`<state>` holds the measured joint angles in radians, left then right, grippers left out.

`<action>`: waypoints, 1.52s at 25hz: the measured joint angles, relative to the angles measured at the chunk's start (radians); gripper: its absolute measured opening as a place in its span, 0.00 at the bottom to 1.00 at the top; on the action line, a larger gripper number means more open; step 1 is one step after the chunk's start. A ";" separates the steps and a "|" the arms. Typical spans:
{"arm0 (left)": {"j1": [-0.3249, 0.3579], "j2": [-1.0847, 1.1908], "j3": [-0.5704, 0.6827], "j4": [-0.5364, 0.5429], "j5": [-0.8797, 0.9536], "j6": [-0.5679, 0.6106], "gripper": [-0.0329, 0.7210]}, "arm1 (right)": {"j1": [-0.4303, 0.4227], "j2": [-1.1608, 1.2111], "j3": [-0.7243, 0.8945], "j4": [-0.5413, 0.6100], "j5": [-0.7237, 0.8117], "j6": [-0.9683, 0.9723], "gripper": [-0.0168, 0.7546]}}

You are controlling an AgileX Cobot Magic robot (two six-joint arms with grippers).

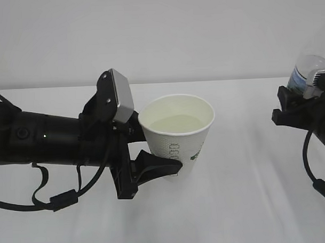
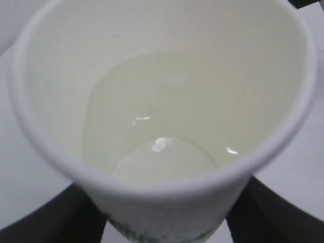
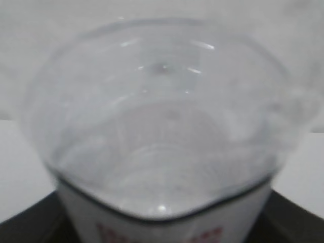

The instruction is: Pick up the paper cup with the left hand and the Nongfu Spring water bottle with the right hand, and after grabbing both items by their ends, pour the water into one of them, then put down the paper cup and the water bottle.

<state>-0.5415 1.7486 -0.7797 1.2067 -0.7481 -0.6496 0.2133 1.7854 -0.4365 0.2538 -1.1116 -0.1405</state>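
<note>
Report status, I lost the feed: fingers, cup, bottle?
Left fingers shut on cup, upright, water inside. Right gripper holds bottle at frame edge. Nothing between them.

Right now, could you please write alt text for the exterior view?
A black two-fingered left gripper holds a white tapered paper cup with clear water inside, above a white table. At the right edge, another black gripper holds a clear plastic bottle.

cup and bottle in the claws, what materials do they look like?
The paper cup: looks like matte white paperboard, going by its rolled rim, printed wall and pale cream inside; any lining cannot be told. The water bottle: looks like clear, glossy thin plastic, see-through with bright glints and a label band, blurred in the right wrist view.
</note>
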 joint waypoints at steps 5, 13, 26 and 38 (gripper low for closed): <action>0.000 0.000 0.000 0.000 0.000 0.000 0.69 | 0.000 0.075 -0.060 0.000 0.000 -0.004 0.66; 0.000 0.000 0.000 -0.002 0.000 0.000 0.69 | 0.000 0.208 -0.162 -0.006 0.000 -0.004 0.66; 0.000 0.000 0.000 -0.005 0.000 0.000 0.69 | 0.000 0.345 -0.225 -0.040 -0.005 -0.006 0.66; 0.000 0.000 0.000 -0.005 0.000 0.000 0.69 | 0.000 0.347 -0.226 -0.042 -0.009 -0.006 0.80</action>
<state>-0.5415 1.7486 -0.7797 1.2013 -0.7481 -0.6496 0.2133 2.1327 -0.6624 0.2118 -1.1204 -0.1463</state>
